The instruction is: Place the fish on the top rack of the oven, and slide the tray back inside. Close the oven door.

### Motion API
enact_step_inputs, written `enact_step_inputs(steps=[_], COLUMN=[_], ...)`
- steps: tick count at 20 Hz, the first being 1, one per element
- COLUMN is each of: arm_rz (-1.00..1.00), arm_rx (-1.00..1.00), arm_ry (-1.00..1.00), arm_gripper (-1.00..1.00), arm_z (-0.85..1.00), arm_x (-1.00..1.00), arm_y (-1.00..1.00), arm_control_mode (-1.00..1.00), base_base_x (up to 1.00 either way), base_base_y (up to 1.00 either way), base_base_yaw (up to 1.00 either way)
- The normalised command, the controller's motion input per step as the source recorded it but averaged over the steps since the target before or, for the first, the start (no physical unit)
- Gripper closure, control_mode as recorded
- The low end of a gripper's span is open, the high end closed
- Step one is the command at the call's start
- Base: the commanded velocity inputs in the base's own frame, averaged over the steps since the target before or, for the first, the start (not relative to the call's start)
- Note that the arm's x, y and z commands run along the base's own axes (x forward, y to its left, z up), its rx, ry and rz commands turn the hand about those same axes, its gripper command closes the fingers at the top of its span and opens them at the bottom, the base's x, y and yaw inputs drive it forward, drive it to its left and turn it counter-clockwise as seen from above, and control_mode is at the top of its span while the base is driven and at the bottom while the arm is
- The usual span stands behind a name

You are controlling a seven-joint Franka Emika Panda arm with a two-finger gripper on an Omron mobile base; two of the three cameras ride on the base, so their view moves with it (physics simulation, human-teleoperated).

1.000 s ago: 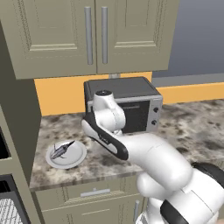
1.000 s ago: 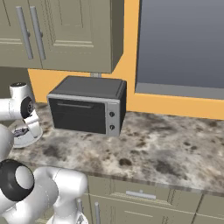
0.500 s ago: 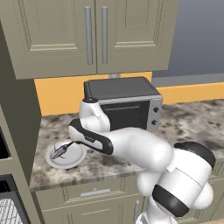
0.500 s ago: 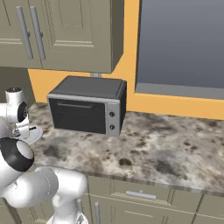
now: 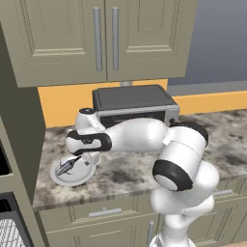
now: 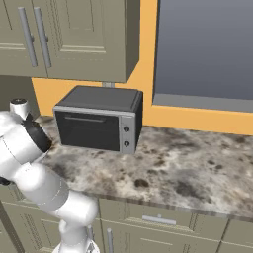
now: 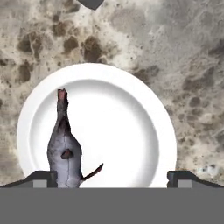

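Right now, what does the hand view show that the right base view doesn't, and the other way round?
The hand view shows the fish lying on the white plate, off to one side, with the open gripper poised over them. The right base view shows the toaster oven, the upper cabinets and the drawers below the counter. Both show the speckled stone counter.
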Motion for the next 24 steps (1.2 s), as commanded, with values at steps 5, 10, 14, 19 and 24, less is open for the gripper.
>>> enact_step_inputs(steps=[5,10,14,19,24], arm_rz=[0.00,0.00,0.00,0.00,0.00], arm_rx=[0.00,0.00,0.00,0.00,0.00], arm_ry=[0.01,0.00,0.00,0.00,0.00], arm_gripper=[-1.00,-1.00,-1.00,-1.00,-1.00], arm_z=[-0.14,-0.28,-0.37,-0.32,-0.25], arm_x=[0.34,0.18,0.12,0.01,-0.03], arm_y=[0.50,0.35,0.24,0.01,-0.30], arm_control_mode=[-1.00,-1.00,-1.00,-1.00,-1.00], base_base_x=[0.00,0.00,0.00,0.00,0.00], base_base_y=[0.00,0.00,0.00,0.00,0.00], base_base_yaw=[0.00,0.00,0.00,0.00,0.00])
